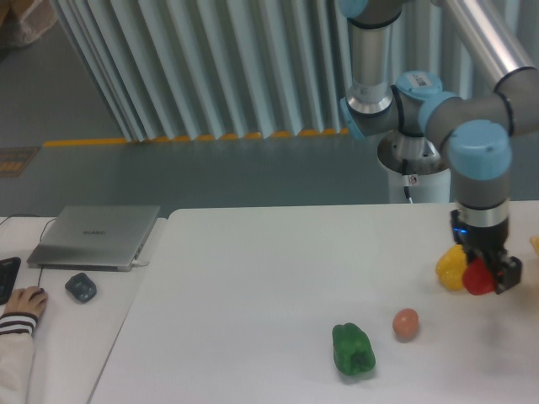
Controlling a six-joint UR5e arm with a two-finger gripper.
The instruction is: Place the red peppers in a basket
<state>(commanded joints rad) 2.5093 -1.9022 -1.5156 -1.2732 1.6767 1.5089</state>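
Note:
My gripper [486, 273] hangs above the table at the far right, shut on the small glossy red pepper [477, 278]. The held pepper is lifted off the surface and sits just in front of the yellow pepper [450, 266], partly covering its right side. At the right edge of the picture, level with my wrist, a thin orange sliver [535, 244] shows; I cannot tell whether it is the basket.
A green pepper [353, 348] lies near the table's front edge, with a small orange-brown egg-like ball [406, 323] to its right. On the side desk at left sit a closed laptop [95, 236], a mouse [82, 287] and a person's hand [20, 301].

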